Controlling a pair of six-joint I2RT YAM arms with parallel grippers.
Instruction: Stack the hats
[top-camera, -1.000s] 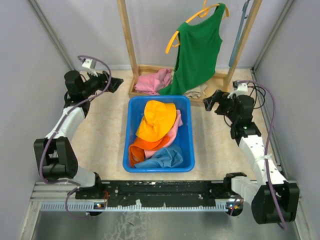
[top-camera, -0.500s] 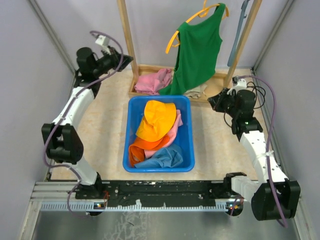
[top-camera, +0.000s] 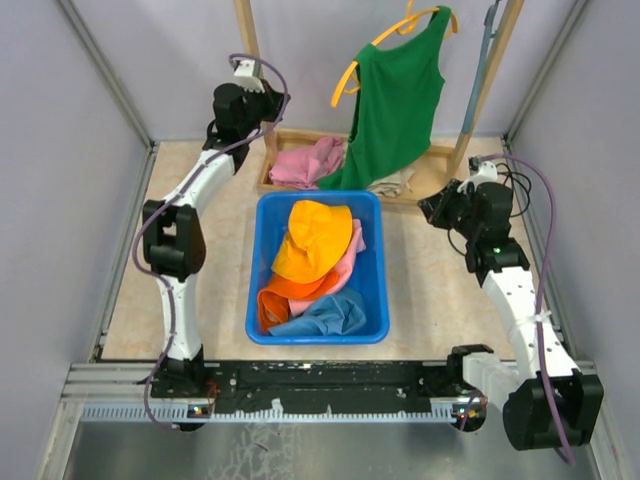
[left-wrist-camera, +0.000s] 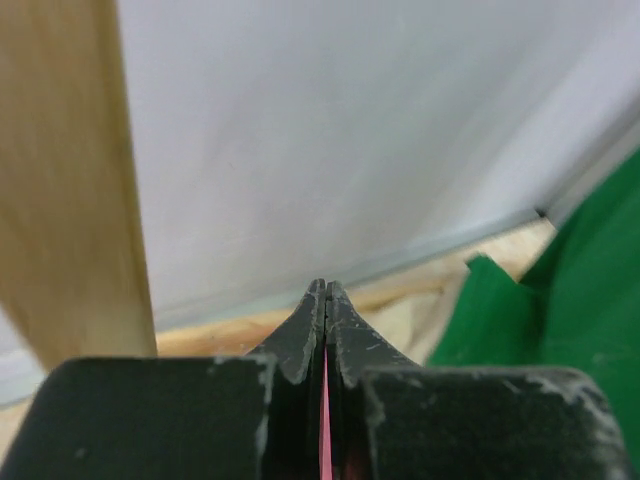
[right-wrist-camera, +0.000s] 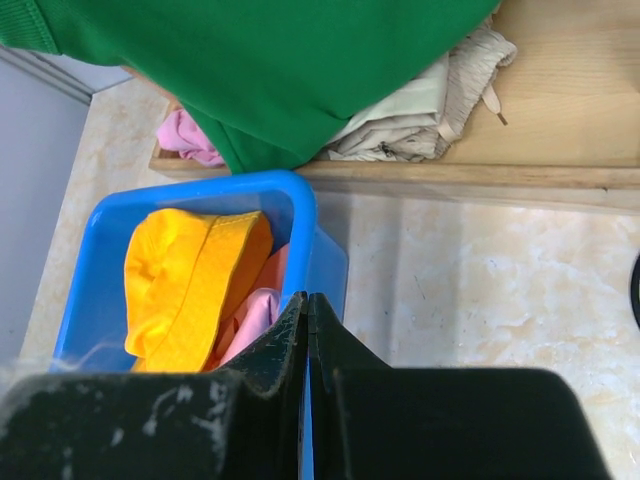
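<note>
Left gripper (left-wrist-camera: 325, 292) hangs beyond the blue bin (top-camera: 372, 300), fingers pressed together; right gripper (right-wrist-camera: 306, 300), likewise closed, sits just right of it. Hats (top-camera: 312, 250) lie heaped inside that bin, yellow-orange on top.

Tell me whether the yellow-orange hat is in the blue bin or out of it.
In. The yellow-orange hat lies inside the blue bin, on top of the pink hat and orange hat.

Left arm (top-camera: 197, 183) and right arm (top-camera: 520, 298): white tubular links, black joint housings. Grey-purple cable (top-camera: 546, 240) looped along each arm. Small white camera block (top-camera: 245, 68) at the wrist. Left gripper (left-wrist-camera: 325, 298) and right gripper (right-wrist-camera: 307, 305): matt black tapered jaws, edges scuffed grey. Black base rail (top-camera: 330, 378) with a silver toothed strip.
</note>
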